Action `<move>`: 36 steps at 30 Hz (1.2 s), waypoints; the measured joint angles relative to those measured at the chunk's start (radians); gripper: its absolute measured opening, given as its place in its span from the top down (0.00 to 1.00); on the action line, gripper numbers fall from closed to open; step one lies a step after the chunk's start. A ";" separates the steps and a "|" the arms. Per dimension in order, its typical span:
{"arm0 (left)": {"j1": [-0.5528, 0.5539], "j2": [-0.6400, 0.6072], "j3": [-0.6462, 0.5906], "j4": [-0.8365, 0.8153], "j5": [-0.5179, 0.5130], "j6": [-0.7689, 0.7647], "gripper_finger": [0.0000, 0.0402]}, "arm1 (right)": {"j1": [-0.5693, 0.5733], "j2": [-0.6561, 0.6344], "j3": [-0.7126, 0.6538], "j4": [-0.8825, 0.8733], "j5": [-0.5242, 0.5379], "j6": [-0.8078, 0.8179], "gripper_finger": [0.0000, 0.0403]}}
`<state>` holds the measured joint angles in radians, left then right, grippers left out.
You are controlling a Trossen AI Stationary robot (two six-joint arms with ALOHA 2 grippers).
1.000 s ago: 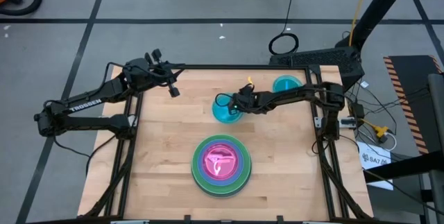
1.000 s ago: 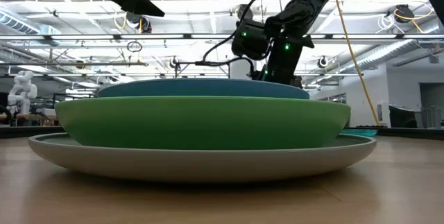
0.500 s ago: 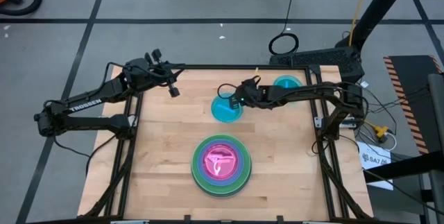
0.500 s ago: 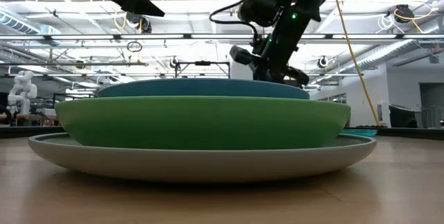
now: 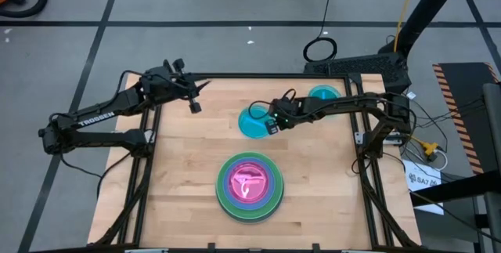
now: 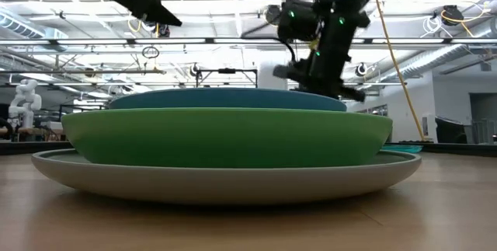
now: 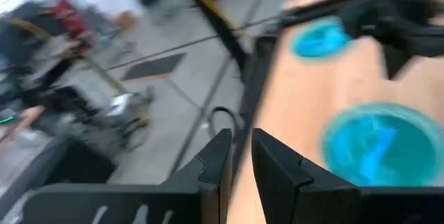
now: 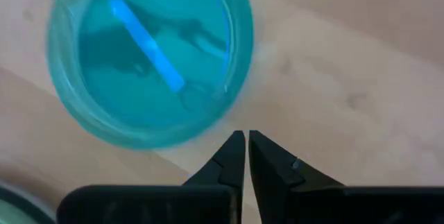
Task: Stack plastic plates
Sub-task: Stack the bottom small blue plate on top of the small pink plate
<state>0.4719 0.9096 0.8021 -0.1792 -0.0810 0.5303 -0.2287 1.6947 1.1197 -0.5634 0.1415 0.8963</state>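
Observation:
A stack of plates stands at the table's near middle: a pink plate point(image 5: 249, 181) on top, then blue point(image 6: 225, 99) and green point(image 6: 225, 138) ones, on the large grey plate point(image 6: 225, 183). One teal plate point(image 5: 252, 121) lies flat on the table beyond the stack and also shows in the right wrist view point(image 8: 149, 57). A second teal plate point(image 5: 323, 95) lies at the far right. My right gripper point(image 8: 244, 144) is shut and empty, just off the near teal plate's rim, above bare wood. My left gripper point(image 7: 236, 161) is part open and empty, raised over the far left corner.
Bare wood lies between the teal plates and the stack, and to the left of the stack. The table's frame point(image 5: 149, 139) runs along its edges. Cables and a dark stand point(image 5: 356, 66) sit past the far right corner.
My right gripper has risen a little beside the near teal plate and now stands just off the plate's rim. The plate lies where it was.

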 joint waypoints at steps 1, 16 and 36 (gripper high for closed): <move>0.000 0.003 0.000 -0.018 0.037 0.010 0.84 | -0.006 -0.001 -0.022 0.015 -0.021 -0.011 0.97; 0.000 0.365 0.000 -0.032 0.343 0.223 0.84 | -0.079 -0.119 -0.320 0.501 -0.068 -0.039 0.96; -0.021 0.777 0.145 0.025 0.423 0.151 0.84 | -0.075 -0.062 -0.319 0.600 -0.033 -0.003 0.57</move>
<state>0.4509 1.6863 0.9470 -0.1545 0.3416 0.6817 -0.3038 1.6326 0.8005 0.0362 0.1085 0.8930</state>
